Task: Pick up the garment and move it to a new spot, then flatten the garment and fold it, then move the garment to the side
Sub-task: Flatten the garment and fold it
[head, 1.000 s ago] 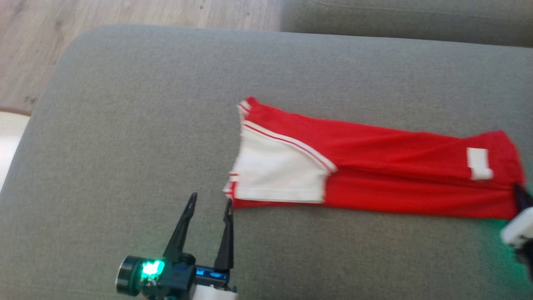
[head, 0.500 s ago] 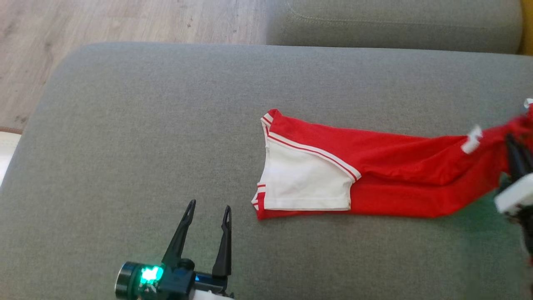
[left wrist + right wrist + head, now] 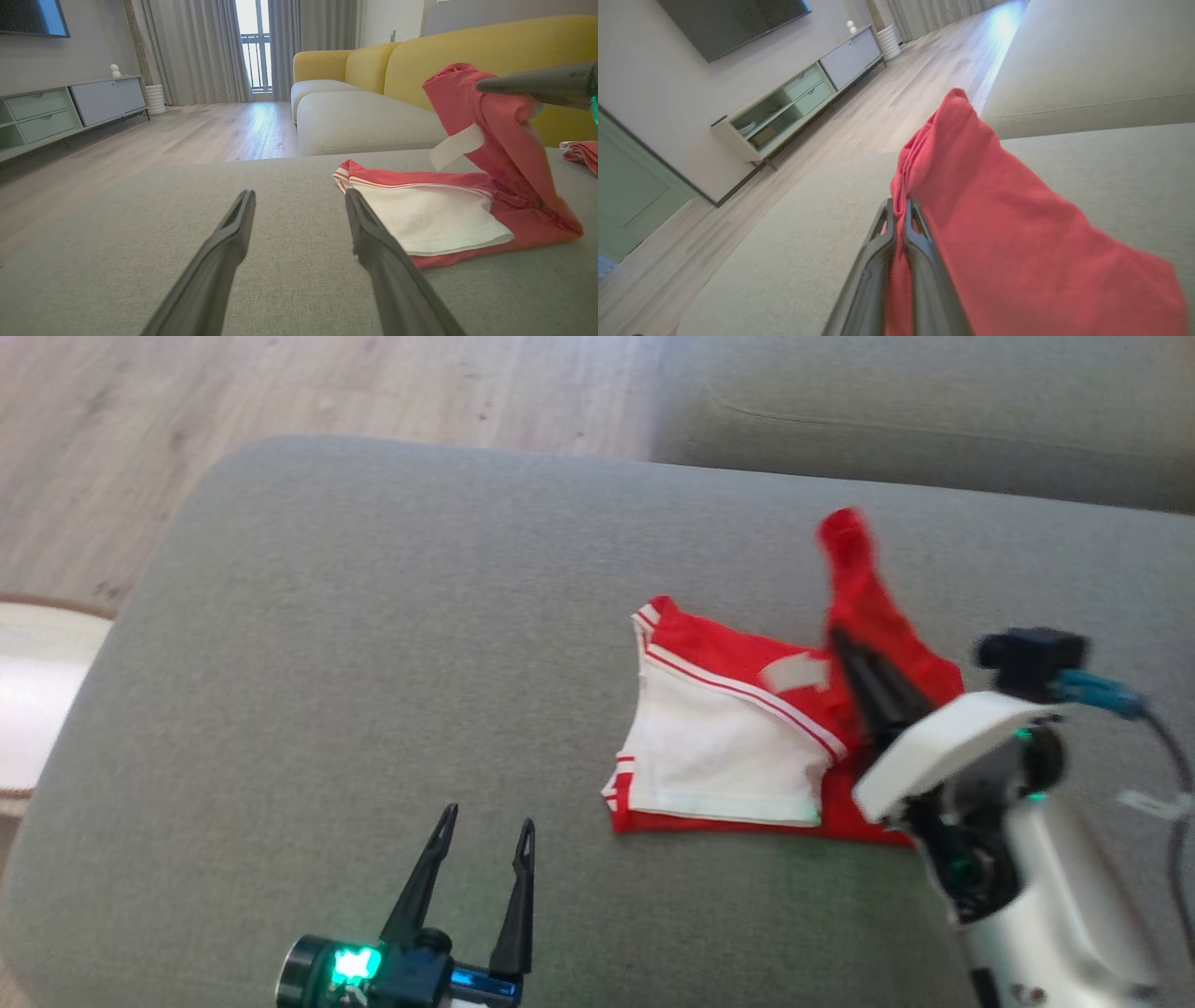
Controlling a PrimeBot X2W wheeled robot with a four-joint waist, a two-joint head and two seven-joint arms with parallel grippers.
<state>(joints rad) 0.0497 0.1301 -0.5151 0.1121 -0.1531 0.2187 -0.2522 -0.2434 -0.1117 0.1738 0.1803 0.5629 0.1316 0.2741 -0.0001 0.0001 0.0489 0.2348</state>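
a wood floor point(image 3: 280, 383) shows beyond the far-left corner of the grey cushion point(image 3: 373, 616). over the cushion's near edge, left of its middle, the left gripper point(image 3: 487, 821) hangs low with its fingers point(image 3: 229, 247) spread wide. nothing is between them and they are apart from the cloth.

right of the cushion's middle lies the garment point(image 3: 728, 747), red with a white panel edged in red-and-white stripes. its left half rests flat on the cushion. its right half is lifted off the cushion and arches back over the flat part, with a white label point(image 3: 794, 670) showing on the raised fold.

above the cushion's right part, the right gripper point(image 3: 840, 639) has its fingers point(image 3: 871, 270) clenched on that raised red end. cloth is pinched between them and stands up past their tips. beyond the cushion's far-right edge sits a second cushion point(image 3: 887, 420), also grey.
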